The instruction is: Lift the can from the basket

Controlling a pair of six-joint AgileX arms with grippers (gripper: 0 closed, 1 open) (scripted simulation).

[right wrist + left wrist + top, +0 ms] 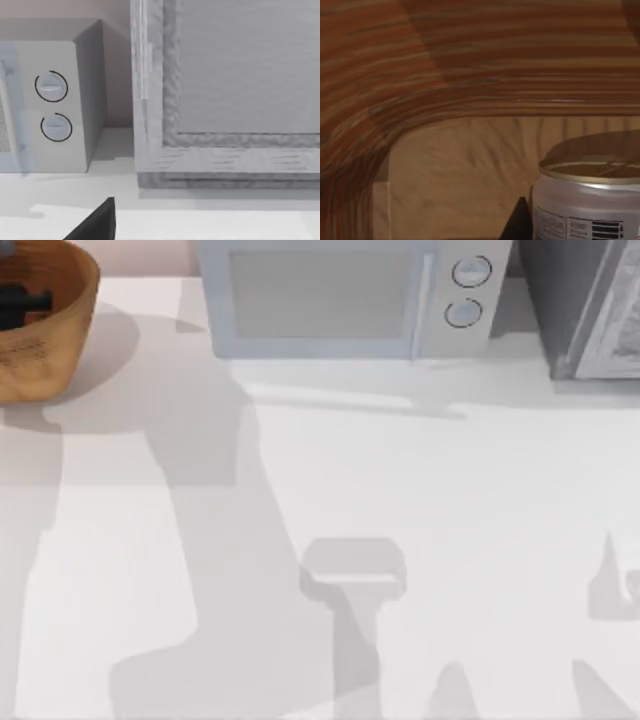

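Nearest our left wrist camera lies the can (587,197), on its side, its long axis level and its gold round top facing the basket's wall, the whitish side with printed marks turned toward the lens. It sits on the pale floor of the basket (470,65), whose ribbed orange-brown wall curves up and over behind it. Between the can and that wall there is open floor. A dark fingertip (516,222) of our left gripper pokes in just beside the can's side; we cannot tell whether our left fingers are spread or pressed together.

From above, the basket (50,350) sits at the far left corner of the tabletop (420,500), cut by the picture's edge, with a dark part of our left arm (22,302) inside its bowl. A microwave (345,295) stands along the far edge to the basket's right, well apart from it, and a grey box (590,305) fills the far right corner. The tabletop's wide middle and near side lie bare.

Our right wrist camera faces the microwave's two dials (52,106) and the grey box (235,95); a dark finger (97,222) of our right gripper shows, its state untellable.
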